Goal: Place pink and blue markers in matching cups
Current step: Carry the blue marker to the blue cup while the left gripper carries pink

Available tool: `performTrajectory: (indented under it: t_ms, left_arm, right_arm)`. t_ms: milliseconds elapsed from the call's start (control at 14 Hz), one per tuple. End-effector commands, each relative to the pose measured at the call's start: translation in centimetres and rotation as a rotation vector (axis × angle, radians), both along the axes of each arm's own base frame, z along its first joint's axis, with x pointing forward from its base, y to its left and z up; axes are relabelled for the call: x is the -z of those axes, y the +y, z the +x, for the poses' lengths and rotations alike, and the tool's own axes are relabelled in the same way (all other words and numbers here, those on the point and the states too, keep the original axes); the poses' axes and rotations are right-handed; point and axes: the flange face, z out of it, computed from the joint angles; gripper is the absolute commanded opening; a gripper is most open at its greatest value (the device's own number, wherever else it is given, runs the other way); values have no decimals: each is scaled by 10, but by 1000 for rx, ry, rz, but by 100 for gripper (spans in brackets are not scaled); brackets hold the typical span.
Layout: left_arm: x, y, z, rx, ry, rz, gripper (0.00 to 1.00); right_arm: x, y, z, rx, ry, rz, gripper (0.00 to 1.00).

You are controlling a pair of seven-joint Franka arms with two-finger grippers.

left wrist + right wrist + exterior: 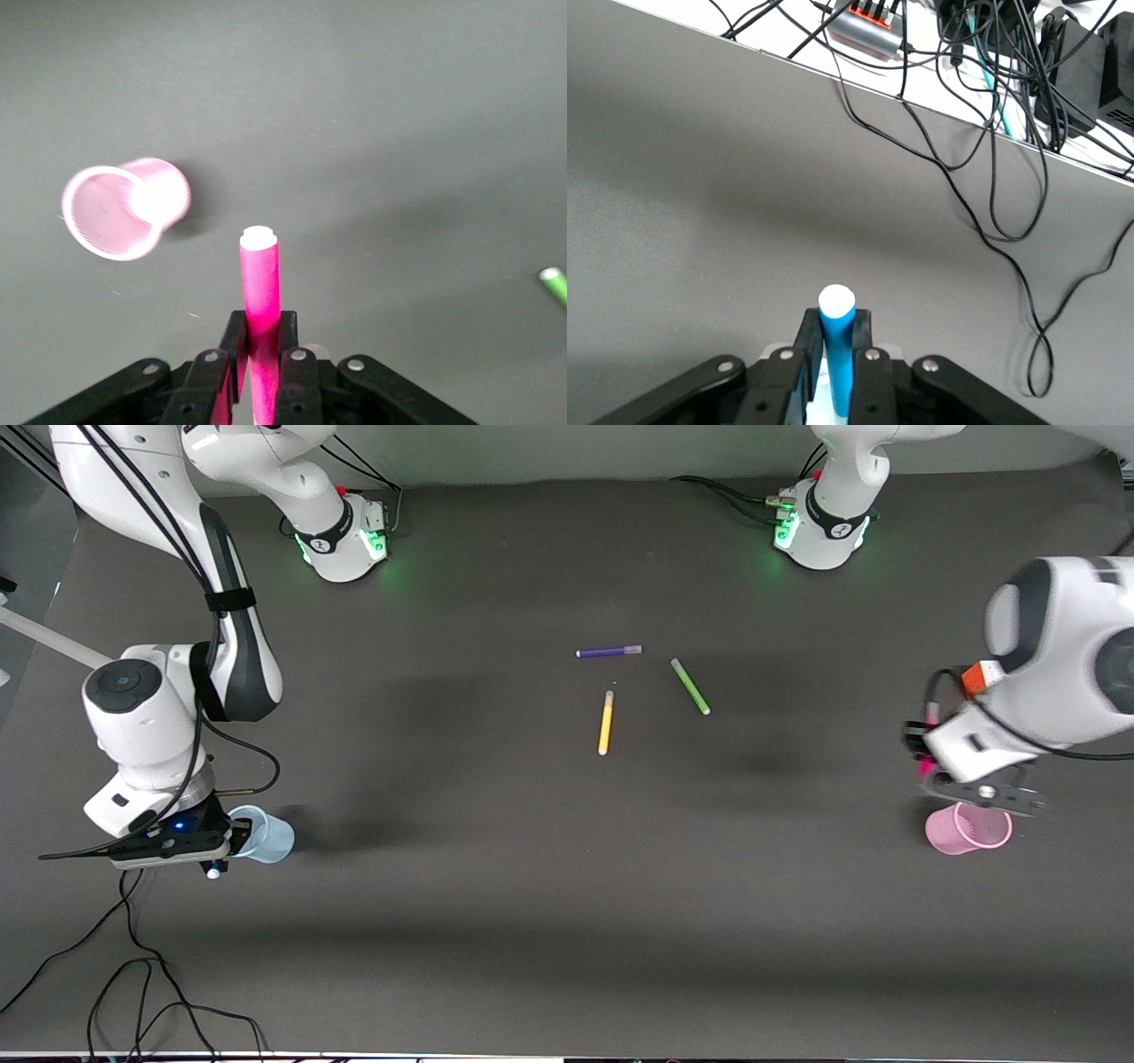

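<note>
Just at ten o'clock off my left claw [259, 372] sits the pink cup [124, 211]; I grip the pink marker [260, 288] upright. My right claw [837, 381], beside the blue cup [266, 834], clamps the blue marker [836, 345] upright.

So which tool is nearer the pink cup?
Left. The left tool, shut on the pink marker, hangs above the pink cup; the right tool, holding the blue marker, is by the blue cup.

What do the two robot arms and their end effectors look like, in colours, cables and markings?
Both arms have glossy white shells with dark grey joint sections. Green lights glow at their bases. The right arm carries black cables strapped along it, and a small blue light shows above the right end effector. The left arm has an orange-red patch near the left end effector. Both end effectors are black, with silver screws.
</note>
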Motion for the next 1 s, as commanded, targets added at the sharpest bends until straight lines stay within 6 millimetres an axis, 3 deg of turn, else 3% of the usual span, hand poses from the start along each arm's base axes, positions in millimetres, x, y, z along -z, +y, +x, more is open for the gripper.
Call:
performTrajectory:
  t_ms: [0,71,143,214,500,714,929]
  left_arm:
    - [6,33,7,176,-39,-9,0]
    - [9,45,7,207,-61,-18,0]
    - [13,56,6,251,-81,-22,0]
    - [19,59,5,315,-112,-22,0]
    - [52,86,3,526,-261,-64,0]
    - [86,117,3,599,-322,-157,0]
    - [107,146,4,711,-420,-194,0]
  right_arm:
    - [17,-6,-16,-11,-23,9,0]
    - [21,-8,-20,-7,-15,12,0]
    - [24,-9,-24,-2,-8,16,14]
    - [25,-9,-23,1,-7,16,99]
    - [24,-9,-23,5,0,15,100]
    - [16,-4,-20,-2,4,15,100]
    - [-18,7,-9,28,86,16,100]
